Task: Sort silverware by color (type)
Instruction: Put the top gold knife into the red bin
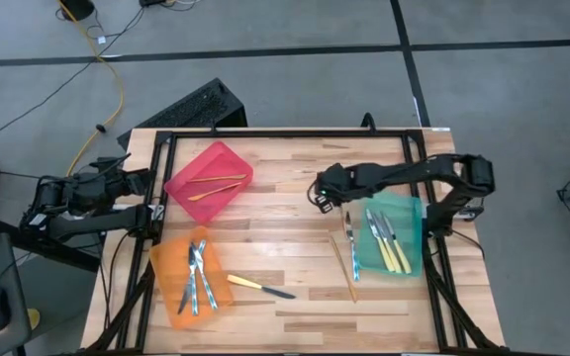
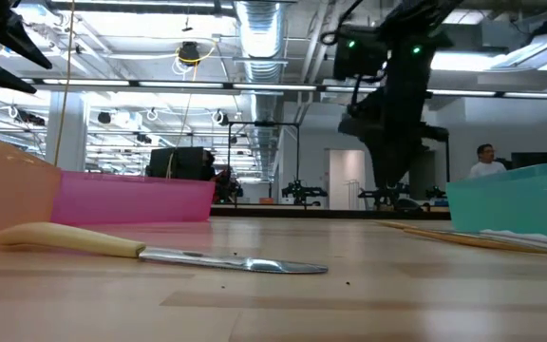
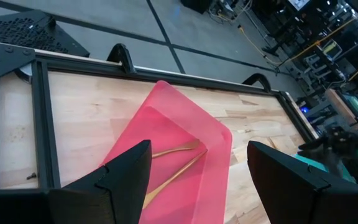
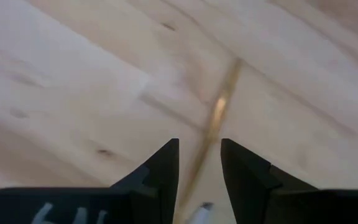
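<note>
Three bins on table [image 1: 285, 173]: one upper left [image 1: 211, 178] holding two pieces, one lower left [image 1: 186, 279] holding several, one right [image 1: 396, 235] with more. Knife [image 1: 259, 287] and two loose pieces [image 1: 346, 259] lie between.

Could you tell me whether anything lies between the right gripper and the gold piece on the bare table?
Nothing visible does: the right gripper hangs open directly over the gold piece, with a blue-handled knife right beside it.

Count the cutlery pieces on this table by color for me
Gold: 3, two in the red bin at and, one on the table
Silvery-blue: 4, e.g.
Yellow-handled: 4, e.g.
Total: 11, though overlapping pieces make this approximate
</note>
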{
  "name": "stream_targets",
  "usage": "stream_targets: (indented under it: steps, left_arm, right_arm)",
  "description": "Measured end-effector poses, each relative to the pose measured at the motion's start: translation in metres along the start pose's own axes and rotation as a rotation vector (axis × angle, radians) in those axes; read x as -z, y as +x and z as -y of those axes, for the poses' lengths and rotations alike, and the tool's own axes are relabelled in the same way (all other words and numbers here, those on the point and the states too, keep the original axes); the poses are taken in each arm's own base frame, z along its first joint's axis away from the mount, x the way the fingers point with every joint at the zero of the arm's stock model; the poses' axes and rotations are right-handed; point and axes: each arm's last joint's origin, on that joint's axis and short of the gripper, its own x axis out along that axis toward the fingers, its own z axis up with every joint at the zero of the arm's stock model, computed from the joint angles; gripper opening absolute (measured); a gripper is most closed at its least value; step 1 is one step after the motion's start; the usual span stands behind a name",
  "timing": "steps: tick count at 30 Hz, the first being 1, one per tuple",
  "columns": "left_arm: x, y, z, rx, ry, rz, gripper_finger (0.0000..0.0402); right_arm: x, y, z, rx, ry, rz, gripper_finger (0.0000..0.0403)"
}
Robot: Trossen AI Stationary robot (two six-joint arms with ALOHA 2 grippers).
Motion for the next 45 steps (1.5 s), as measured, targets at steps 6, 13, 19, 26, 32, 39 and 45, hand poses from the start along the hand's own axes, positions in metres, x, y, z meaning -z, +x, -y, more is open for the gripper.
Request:
stream_targets:
  steps: [6, 13, 19, 26, 32, 39, 45]
  left_arm:
    - [0.0, 0.0, 0.0, 0.005, 0.002, -0.009, 0.0247]
    - [0.0, 0.0, 0.0, 0.008, 0.007, -0.013, 0.0247]
    - [0.001, 0.0, 0.0, 0.011, 0.006, -0.018, 0.0247]
    - [0.001, 0.0, 0.0, 0.012, 0.001, -0.02, 0.0247]
    - [0.001, 0.0, 0.0, 0.013, 0.0, -0.02, 0.0247]
    - [0.001, 0.0, 0.0, 0.014, 0.001, -0.022, 0.0247]
    - [0.001, 0.0, 0.0, 0.014, 0.001, -0.023, 0.0247]
  right_arm:
    - [-0.005, 0.016, -0.009, 0.066, -0.044, -0.085, 0.0141]
    - [-0.002, 0.039, -0.01, 0.095, -0.059, -0.188, 0.0141]
    - [-0.01, 0.043, -0.003, 0.084, -0.044, -0.207, 0.0141]
    - [-0.016, 0.051, 0.003, 0.06, -0.035, -0.25, 0.0141]
    - [-0.014, 0.06, 0.002, 0.041, -0.031, -0.285, 0.0141]
    - [-0.013, 0.066, 0.0, 0.013, -0.046, -0.314, 0.0123]
    - [-0.013, 0.067, -0.001, 0.001, -0.049, -0.321, 0.007]
